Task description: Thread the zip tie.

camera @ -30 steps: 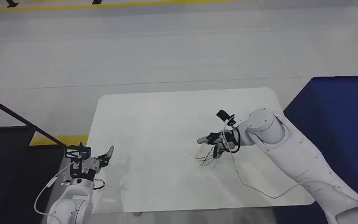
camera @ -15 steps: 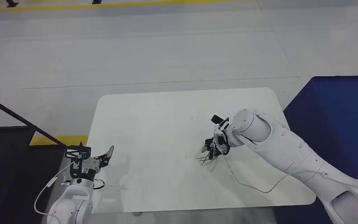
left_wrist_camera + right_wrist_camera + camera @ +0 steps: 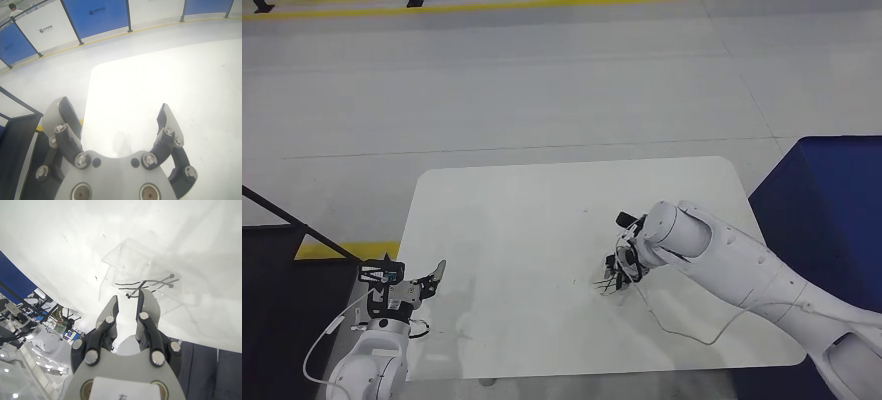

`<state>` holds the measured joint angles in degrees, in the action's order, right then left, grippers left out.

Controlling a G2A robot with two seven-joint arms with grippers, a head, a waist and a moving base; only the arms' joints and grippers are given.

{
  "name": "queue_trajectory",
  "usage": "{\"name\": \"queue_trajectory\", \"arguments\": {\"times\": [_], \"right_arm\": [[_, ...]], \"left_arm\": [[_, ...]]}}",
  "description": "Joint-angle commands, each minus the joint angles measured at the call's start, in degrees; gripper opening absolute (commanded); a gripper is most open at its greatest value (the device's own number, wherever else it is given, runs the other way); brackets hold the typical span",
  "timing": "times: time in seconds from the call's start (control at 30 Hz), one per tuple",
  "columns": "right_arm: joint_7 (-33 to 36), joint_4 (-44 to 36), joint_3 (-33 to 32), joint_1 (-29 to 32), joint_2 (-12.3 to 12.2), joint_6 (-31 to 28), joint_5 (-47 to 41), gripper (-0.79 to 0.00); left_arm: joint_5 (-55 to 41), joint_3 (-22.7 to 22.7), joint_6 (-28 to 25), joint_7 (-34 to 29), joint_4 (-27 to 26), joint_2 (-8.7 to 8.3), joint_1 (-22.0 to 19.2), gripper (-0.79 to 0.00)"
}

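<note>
Here the right gripper [image 3: 127,294], jaws apart, perhaps touches zip ties [image 3: 157,281].

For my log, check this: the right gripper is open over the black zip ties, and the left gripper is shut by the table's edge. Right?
Not quite: the left gripper is open, jaws wide apart, by the table's edge, as the left wrist view shows. The right gripper is open over the black zip ties.

Left pincer [image 3: 115,111] spread wide over corner of white table [image 3: 170,79]; barrier panels [image 3: 98,17] behind.
</note>
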<state>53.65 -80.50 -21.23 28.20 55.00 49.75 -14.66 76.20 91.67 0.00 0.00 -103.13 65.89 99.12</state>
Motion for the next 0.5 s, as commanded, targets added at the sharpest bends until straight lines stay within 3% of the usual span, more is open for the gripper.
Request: {"name": "queue_trajectory", "arguments": {"times": [0.0,0.33,0.37,0.4,0.47], "right_arm": [[-0.75,0.12,0.06,0.21,0.38,0.18,-0.03,-0.588],[-3.48,1.66,0.78,0.58,2.22,1.30,1.33,-0.646],[-3.44,1.83,0.79,0.55,2.36,1.31,1.37,-0.671],[-3.34,1.94,0.88,0.53,2.50,1.28,1.50,-0.776],[-3.14,2.23,0.97,0.47,2.71,1.24,1.81,-0.785]], "left_arm": [[0.00,0.00,0.00,0.00,0.00,0.00,0.00,0.000],[0.00,0.00,0.00,0.00,0.00,0.00,0.00,0.000],[0.00,0.00,0.00,0.00,0.00,0.00,0.00,0.000],[0.00,0.00,0.00,0.00,0.00,0.00,0.00,0.000],[0.00,0.00,0.00,0.00,0.00,0.00,0.00,0.000]]}}
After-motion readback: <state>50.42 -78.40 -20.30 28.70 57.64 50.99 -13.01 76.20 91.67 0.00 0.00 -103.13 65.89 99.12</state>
